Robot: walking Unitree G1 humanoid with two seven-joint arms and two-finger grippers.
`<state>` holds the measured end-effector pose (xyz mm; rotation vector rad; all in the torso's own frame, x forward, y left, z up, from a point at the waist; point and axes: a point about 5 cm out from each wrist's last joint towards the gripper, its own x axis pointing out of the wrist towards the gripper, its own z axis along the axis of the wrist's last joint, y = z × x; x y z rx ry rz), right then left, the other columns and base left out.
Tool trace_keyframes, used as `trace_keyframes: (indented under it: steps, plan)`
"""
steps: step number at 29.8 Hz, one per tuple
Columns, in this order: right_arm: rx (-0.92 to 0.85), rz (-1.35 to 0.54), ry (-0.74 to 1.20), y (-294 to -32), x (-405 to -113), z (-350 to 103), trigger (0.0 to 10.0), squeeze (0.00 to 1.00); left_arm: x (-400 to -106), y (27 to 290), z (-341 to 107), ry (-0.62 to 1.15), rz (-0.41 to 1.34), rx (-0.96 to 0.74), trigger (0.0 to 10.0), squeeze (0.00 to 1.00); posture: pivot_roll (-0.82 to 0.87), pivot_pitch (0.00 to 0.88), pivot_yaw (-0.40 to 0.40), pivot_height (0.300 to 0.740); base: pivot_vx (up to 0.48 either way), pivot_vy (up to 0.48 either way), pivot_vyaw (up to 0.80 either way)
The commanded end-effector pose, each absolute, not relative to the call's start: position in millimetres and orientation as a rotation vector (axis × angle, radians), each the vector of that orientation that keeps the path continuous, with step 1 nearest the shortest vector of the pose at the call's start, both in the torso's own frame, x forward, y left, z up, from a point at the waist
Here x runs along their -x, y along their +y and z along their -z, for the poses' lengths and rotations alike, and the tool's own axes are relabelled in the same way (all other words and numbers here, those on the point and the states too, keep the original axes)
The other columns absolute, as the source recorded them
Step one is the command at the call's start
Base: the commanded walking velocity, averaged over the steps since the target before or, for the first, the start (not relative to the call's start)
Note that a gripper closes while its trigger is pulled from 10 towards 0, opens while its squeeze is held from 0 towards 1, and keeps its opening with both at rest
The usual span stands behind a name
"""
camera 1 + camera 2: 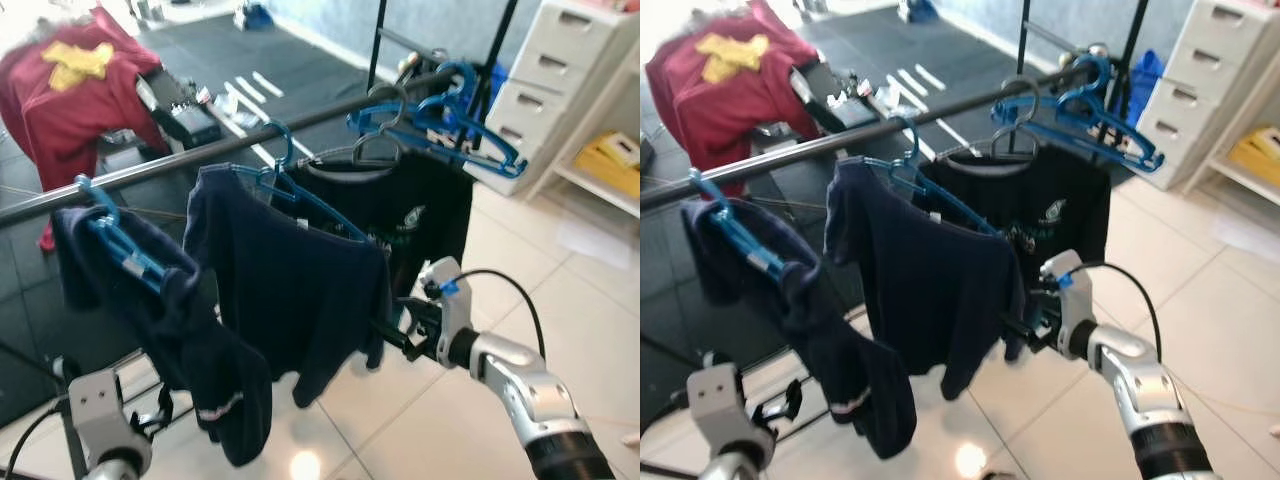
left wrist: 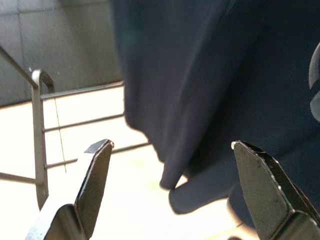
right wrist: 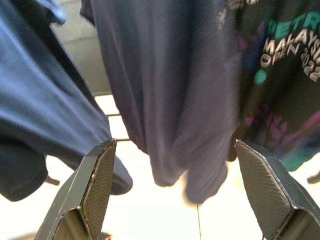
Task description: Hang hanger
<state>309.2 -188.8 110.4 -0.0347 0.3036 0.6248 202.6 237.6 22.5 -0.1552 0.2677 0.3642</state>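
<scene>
Tiled floor [image 1: 560, 290]; rail [image 1: 200, 152] carries hangers [image 1: 300, 195] bearing shirts [image 1: 290, 290].

A home laundry corner is being shown: shirts are being hung on a metal clothes rail [image 1: 200, 152] over a white tiled floor [image 1: 560, 300], beside white plastic drawers [image 1: 560, 70]

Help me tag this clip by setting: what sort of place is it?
Probably a laundry or drying corner of a home: shirts on blue hangers hang from a clothes rail, above a pale tiled floor, with a white drawer unit nearby.
</scene>
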Motion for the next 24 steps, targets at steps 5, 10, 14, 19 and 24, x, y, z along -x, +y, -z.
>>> trace_keyframes:
  steps: [5, 10, 14, 19, 24]
  plan:
    - [0.03, -0.608, 0.311, -186.7, -308.3, -103.3, 10.0, 0.0, -190.4, 238.6, -14.3, 0.301, -0.339, 0.163, 10.0, 0.0, -0.14, 0.166, -0.031, 0.74, -0.054, 0.0, 0.0]
    - [0.027, -0.594, 0.292, -185.4, -310.9, -104.7, 10.0, 0.0, -189.1, 232.8, -12.1, 0.321, -0.303, 0.17, 10.0, 0.0, -0.14, 0.165, -0.029, 0.74, 0.0, -0.247, 0.0]
    - [0.023, -0.573, 0.255, -186.4, -315.4, -111.8, 10.0, 0.0, -189.3, 229.8, -10.6, 0.336, -0.298, 0.167, 10.0, 0.0, -0.14, 0.166, -0.03, 0.74, 0.0, -0.446, 0.0]
    - [0.023, -0.533, 0.197, -190.2, -324.0, -125.2, 10.0, 0.0, -189.9, 228.2, -10.1, 0.336, -0.295, 0.174, 10.0, 0.0, -0.14, 0.165, -0.031, 0.74, 0.0, -0.458, 0.0]
    - [0.028, -0.508, 0.124, -191.4, -332.1, -143.8, 10.0, 0.0, -190.8, 226.0, -9.6, 0.334, -0.286, 0.185, 10.0, 0.0, -0.14, 0.166, -0.033, 0.74, 0.0, -0.458, 0.0]
